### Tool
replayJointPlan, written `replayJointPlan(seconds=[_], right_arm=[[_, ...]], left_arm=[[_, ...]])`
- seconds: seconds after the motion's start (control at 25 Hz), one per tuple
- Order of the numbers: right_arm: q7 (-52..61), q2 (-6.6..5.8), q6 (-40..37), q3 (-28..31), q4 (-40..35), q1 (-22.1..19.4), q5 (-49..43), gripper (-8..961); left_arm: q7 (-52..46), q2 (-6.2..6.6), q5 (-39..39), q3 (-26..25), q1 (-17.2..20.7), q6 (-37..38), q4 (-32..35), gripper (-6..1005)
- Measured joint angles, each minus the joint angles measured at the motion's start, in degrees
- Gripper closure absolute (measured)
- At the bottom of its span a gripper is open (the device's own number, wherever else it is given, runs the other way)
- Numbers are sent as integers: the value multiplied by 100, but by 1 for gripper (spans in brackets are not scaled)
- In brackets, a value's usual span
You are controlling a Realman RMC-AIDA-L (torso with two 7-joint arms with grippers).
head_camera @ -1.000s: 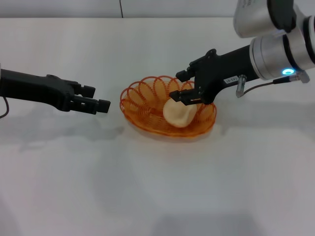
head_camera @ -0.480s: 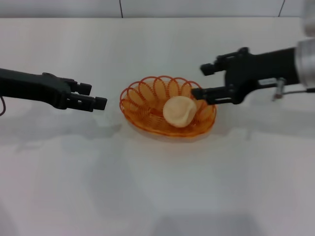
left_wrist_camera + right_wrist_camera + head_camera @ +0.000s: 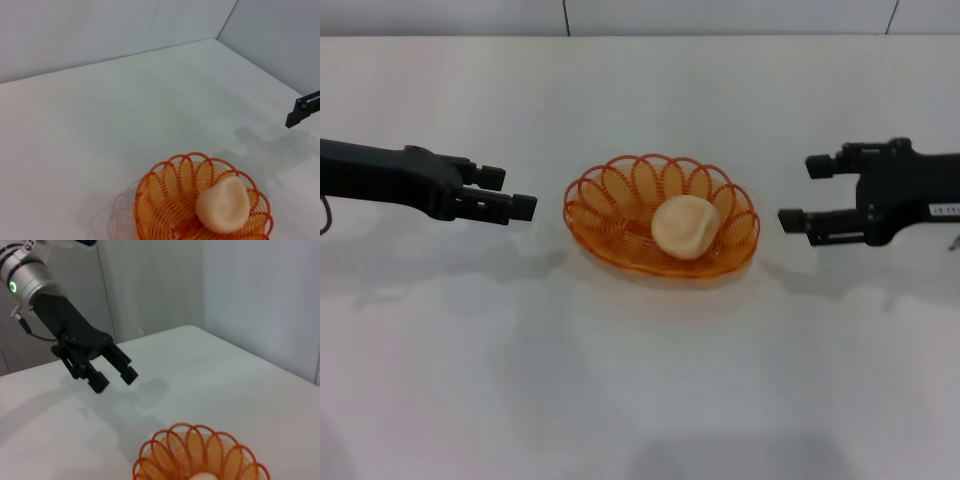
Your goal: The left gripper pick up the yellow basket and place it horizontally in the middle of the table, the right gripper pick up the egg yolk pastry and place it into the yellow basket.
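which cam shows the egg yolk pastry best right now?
Head view: the egg yolk pastry shows whole, lying in the yellow basket. Left wrist view also shows it fully, but near the frame edge. Right wrist view catches only a sliver at the frame edge.

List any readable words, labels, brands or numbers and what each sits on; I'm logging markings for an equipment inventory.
No text can be read in these pictures.
Right pincer: a small white label on its black body, with print too small to read.
Left pincer, yellow basket, egg yolk pastry, table: no markings visible.
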Motion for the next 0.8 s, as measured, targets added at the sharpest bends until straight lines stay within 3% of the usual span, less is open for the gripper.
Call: replayJointPlan(seconds=[0.12,0.36,0.8], right_arm=[[-57,-11,-47,5,68,-75,-10,319],[-201,-12,-327,212,248,-122,19,136],[-722,-7,-501,252,476,-171,322,143]], left_arm=[[45,-14,0,0,-2,-8,-5,212],[137,-52,-5,0,-3,-5,-9,212],[668,-65,-310,33,155,280,-17,212]])
